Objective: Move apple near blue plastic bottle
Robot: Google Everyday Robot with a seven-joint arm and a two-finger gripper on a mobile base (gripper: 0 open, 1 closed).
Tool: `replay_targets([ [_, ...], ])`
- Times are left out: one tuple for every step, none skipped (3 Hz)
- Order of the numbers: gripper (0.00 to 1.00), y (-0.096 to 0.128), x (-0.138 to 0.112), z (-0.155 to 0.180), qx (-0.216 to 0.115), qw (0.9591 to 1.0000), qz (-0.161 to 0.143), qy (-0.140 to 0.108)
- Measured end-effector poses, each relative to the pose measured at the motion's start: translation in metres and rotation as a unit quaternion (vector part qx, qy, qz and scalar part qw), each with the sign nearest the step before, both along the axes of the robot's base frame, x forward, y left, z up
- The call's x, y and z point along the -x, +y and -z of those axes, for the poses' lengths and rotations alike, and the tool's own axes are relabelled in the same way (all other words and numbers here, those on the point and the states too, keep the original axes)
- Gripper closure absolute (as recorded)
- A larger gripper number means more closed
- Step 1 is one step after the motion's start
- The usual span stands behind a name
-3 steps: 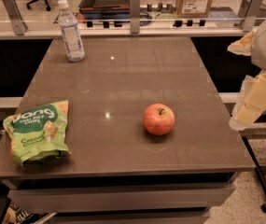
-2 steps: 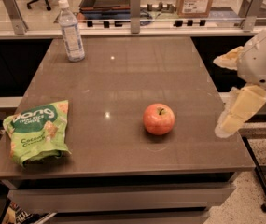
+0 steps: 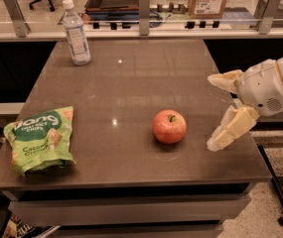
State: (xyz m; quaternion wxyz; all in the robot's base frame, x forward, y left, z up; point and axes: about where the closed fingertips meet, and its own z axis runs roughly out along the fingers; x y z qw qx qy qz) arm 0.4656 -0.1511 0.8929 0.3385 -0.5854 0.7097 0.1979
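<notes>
Apple (image 3: pixel 169 126) is sitting on the table (image 3: pixel 131 83), near-centre and slightly right, stem up, nothing touching it. Bottle (image 3: pixel 76 33) is standing upright at the far left corner, well apart from the apple. Green snack bag (image 3: pixel 40 139) is lying flat at the near left edge.

Gripper (image 3: pixel 213 112) is hanging at the right side of the table, just right of the apple and apart from it. Its two fingers (image 3: pixel 233 128) are standing wide apart, holding nothing, the opening facing left toward the fruit.

Judging the step: the reach for the apple, grasp not yet made. The next move is calling for the gripper to travel left until the fingers are flanking the apple, then close. The fruit is round and is likely to roll if one finger is nudging it first. After that comes a long carry to the far left.

Hard to make out: whether the lower finger is touching the table or floating above it. The arm is running off the right edge, so its reach is unclear. The bottle's label print is not readable.
</notes>
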Motion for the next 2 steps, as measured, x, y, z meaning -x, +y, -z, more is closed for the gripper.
replay_targets([
  [0.0,0.026,-0.012,0.011,-0.072,0.997,-0.024,-0.014],
  [0.0,0.053,-0.01,0.023,-0.115,0.992,-0.05,-0.012],
])
